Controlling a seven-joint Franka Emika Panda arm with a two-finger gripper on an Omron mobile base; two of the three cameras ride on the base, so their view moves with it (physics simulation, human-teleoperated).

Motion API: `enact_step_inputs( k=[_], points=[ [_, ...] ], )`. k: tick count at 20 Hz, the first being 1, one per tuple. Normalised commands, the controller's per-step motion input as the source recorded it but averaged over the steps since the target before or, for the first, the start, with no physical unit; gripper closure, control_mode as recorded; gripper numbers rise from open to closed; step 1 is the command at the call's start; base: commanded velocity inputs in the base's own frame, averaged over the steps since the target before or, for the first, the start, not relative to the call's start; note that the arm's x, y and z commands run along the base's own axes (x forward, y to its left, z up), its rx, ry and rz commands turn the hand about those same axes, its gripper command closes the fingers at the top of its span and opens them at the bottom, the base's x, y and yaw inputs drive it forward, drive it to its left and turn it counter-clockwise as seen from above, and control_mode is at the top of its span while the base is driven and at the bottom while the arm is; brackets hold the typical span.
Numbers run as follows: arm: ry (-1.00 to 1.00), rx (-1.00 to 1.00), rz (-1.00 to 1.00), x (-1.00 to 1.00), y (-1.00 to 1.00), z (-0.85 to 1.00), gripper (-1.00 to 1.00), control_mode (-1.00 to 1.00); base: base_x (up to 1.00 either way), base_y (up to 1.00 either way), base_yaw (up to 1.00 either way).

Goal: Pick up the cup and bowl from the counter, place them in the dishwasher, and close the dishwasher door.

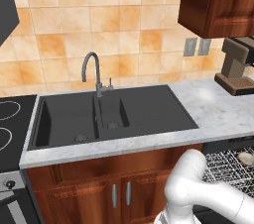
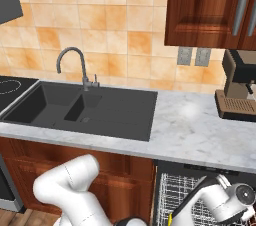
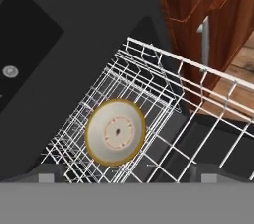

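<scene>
Resting in wire rack [image 3: 163,94], bowl [image 3: 115,132] (upside down) just beyond pincer [image 3: 126,174]

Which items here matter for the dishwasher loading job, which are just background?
Job:
- beige round bowl with brownish rim, lying in the rack
- white wire dishwasher rack
- white-grey marbled counter
- open tool

Background:
- dark double sink
- grey curved faucet
- brown coffee machine
- black stovetop

Wire rack [image 2: 187,197] half hidden behind the arm and cut by the bottom edge. Bowl [image 1: 246,157] cut by the right edge. Yellow sliver [image 2: 170,218] beside the rack, possibly the cup, too small to tell.
</scene>
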Motion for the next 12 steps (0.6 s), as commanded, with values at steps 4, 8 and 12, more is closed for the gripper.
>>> enact_step_inputs(
  k=[4, 8, 12],
  points=[
    [0.0, -0.04, 0.03, 0.0, 0.0, 0.0, -1.0, -1.0, 0.0, 0.0, 0.0],
    [0.0, -0.03, 0.02, 0.0, 0.0, 0.0, -1.0, -1.0, 0.0, 0.0, 0.0],
    [0.0, 0.0, 0.02, -0.08, 0.0, 0.0, -1.0, -1.0, 0.0, 0.0, 0.0]
  ],
)
